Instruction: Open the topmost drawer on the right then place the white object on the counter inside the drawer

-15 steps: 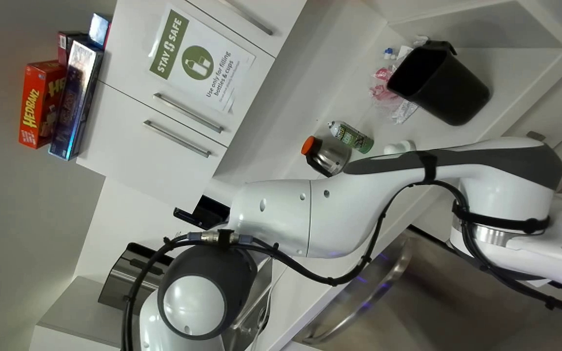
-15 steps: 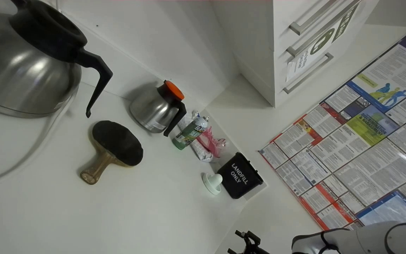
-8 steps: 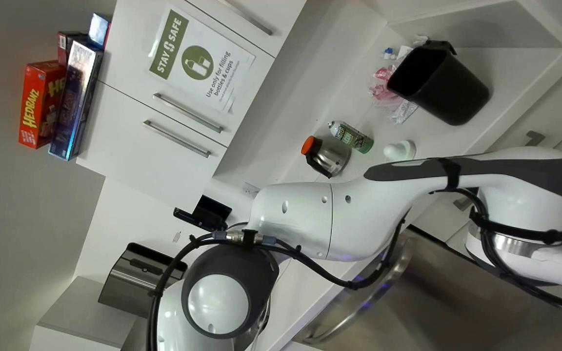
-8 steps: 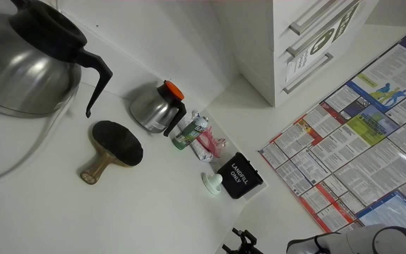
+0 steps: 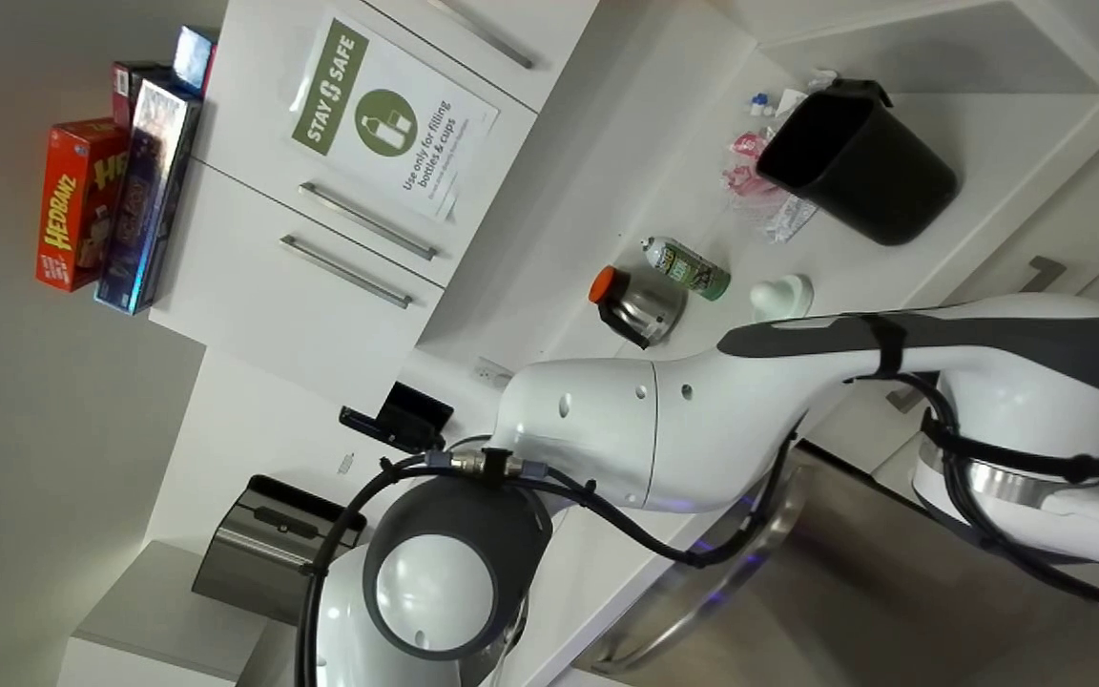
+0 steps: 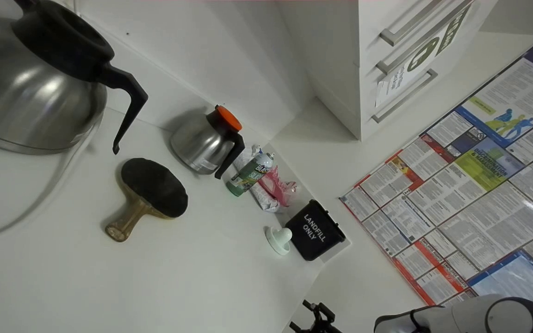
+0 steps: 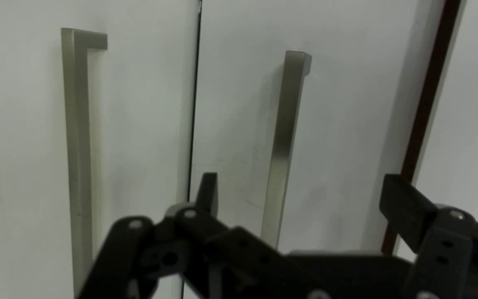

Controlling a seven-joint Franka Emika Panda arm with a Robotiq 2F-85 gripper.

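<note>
The white object (image 6: pixel 279 239) is a rounded knob on a disc. It rests on the counter in both exterior views, also here (image 5: pixel 780 298), far from the gripper. In the wrist view, a drawer front (image 7: pixel 342 137) with a metal bar handle (image 7: pixel 282 149) faces me and looks closed. It lies beside the dark gap under the counter edge. My gripper (image 7: pixel 305 195) is open and empty, its fingers on either side of the handle's line. I cannot tell how far off the handle is. The gripper also shows at the bottom of an exterior view (image 6: pixel 301 316).
Another bar handle (image 7: pixel 79 158) sits on the neighbouring front. On the counter stand a black bin (image 5: pixel 864 167), a spray can (image 5: pixel 688 268), a steel jug (image 5: pixel 643 307) and crumpled plastic bags (image 6: pixel 278 187). A dark-headed paddle (image 6: pixel 153 187) and a large steel pot (image 6: pixel 35 97) are there too.
The arm has shifted right and slightly down in an exterior view, uncovering the white object. The gripper has moved slightly left in an exterior view. The counter objects have not moved.
</note>
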